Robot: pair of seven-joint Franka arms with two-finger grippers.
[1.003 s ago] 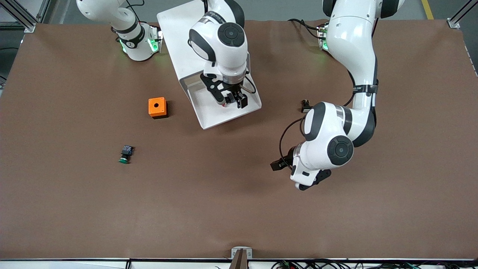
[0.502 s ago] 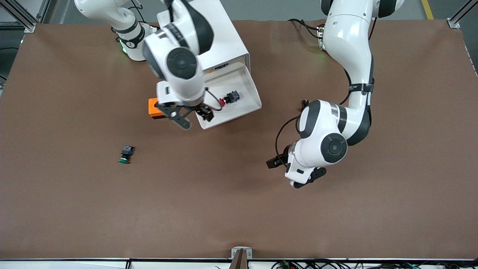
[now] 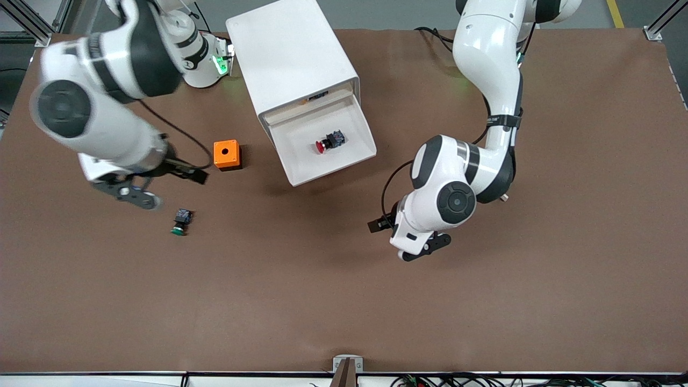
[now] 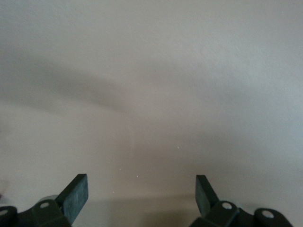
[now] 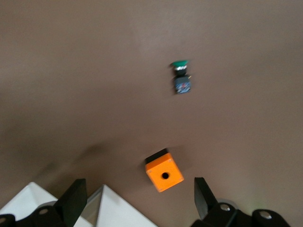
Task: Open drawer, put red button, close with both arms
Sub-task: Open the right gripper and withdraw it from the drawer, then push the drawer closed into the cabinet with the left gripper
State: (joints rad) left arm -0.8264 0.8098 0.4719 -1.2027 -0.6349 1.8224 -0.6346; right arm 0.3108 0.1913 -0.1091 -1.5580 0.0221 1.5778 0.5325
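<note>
The red button (image 3: 328,141) lies on its side in the open drawer (image 3: 352,158) of the white cabinet (image 3: 290,59). My right gripper (image 3: 161,183) hangs open and empty over the table near the orange box, toward the right arm's end. In the right wrist view its fingers (image 5: 73,198) frame the orange box (image 5: 164,174) and a corner of the drawer (image 5: 111,210). My left gripper (image 3: 408,239) is open over bare table, nearer the front camera than the drawer. The left wrist view shows only table between its open fingers (image 4: 75,191).
An orange box (image 3: 226,155) with a hole on top stands beside the drawer, toward the right arm's end. A green-capped button (image 3: 181,221) (image 5: 181,78) lies nearer the front camera than that box.
The right gripper left the drawer, with the red button now lying there, and swung toward the right arm's end of the table. The left arm shifted a little toward the drawer.
</note>
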